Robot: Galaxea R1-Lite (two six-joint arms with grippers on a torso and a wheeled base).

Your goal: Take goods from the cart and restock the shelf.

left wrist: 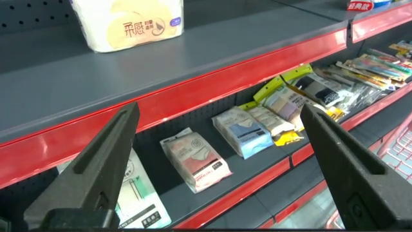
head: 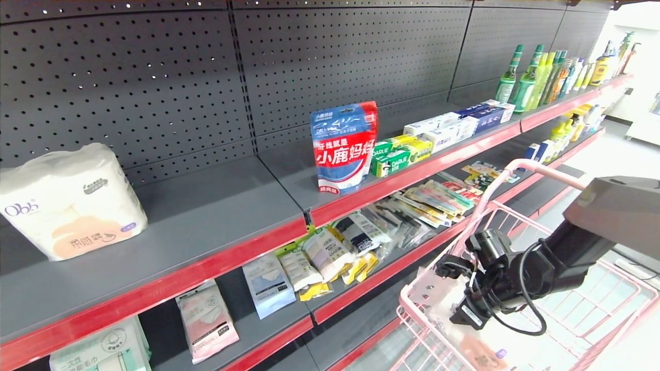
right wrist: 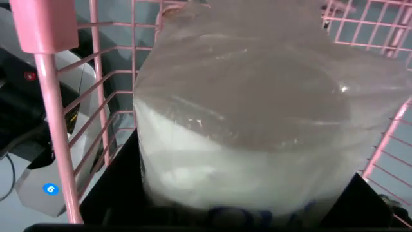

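The left gripper (left wrist: 219, 109) is wide open before the shelf (left wrist: 193, 58). The right gripper (head: 461, 293) is inside the cart (head: 541, 172), at a tissue pack (right wrist: 257, 129); it has closed on the pack.

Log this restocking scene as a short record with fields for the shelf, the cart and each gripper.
Top shelf: grey shelf with a red edge; tissue pack toward the robot's left, red-and-blue pouch upright mid-shelf, green boxes just to its right.
Cart: pink cart at the robot's right, holding a plastic-wrapped pack.
Right gripper: right gripper is down inside the cart at the wrapped pack.
Left gripper: left gripper has its fingers open and empty, facing the packets on the lower shelf.
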